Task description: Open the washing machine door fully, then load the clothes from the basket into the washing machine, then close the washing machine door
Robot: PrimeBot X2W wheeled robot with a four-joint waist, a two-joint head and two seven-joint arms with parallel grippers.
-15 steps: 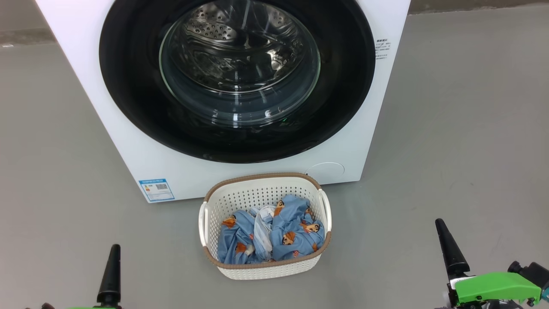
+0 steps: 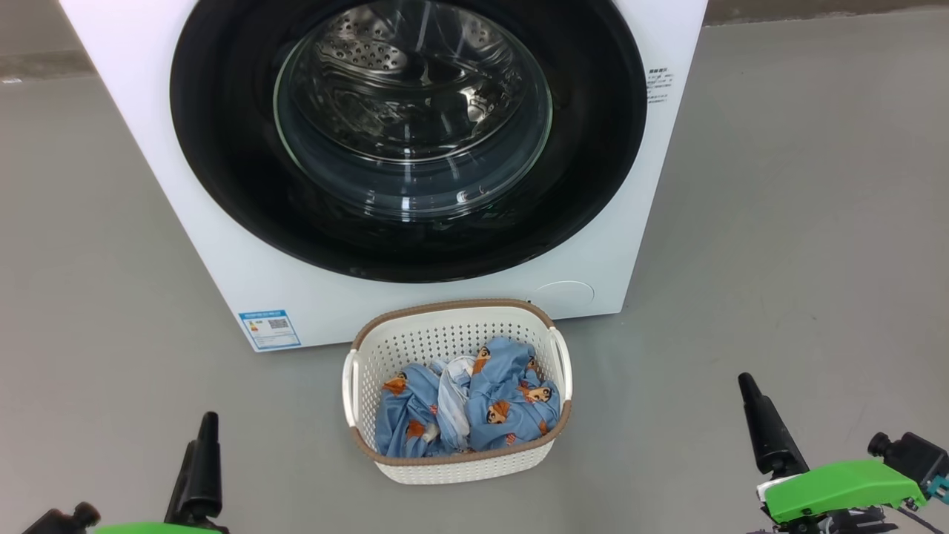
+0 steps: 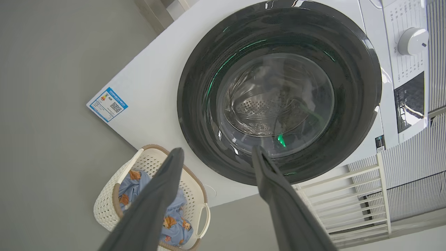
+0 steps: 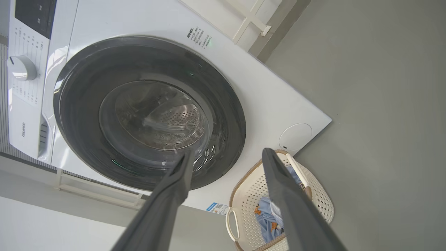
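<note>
Washer door (image 2: 222, 148) closed, clothes (image 2: 482, 400) piled in the basket (image 2: 445, 337) on the floor (image 2: 778, 259). Left gripper (image 3: 217, 149) and right gripper (image 4: 228, 151) spread wide, empty.

Head view: top edge cuts off the washing machine (image 2: 222, 267) and the upper arc of its door (image 2: 222, 148). Print on the blue sticker (image 2: 270, 329), lower left of the machine, too small to read. Floor of the basket (image 2: 452, 469) hidden under the clothes (image 2: 504, 404).

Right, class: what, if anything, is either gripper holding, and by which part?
Nothing. The left gripper and right gripper are open and empty; the clothes lie in the basket.
</note>
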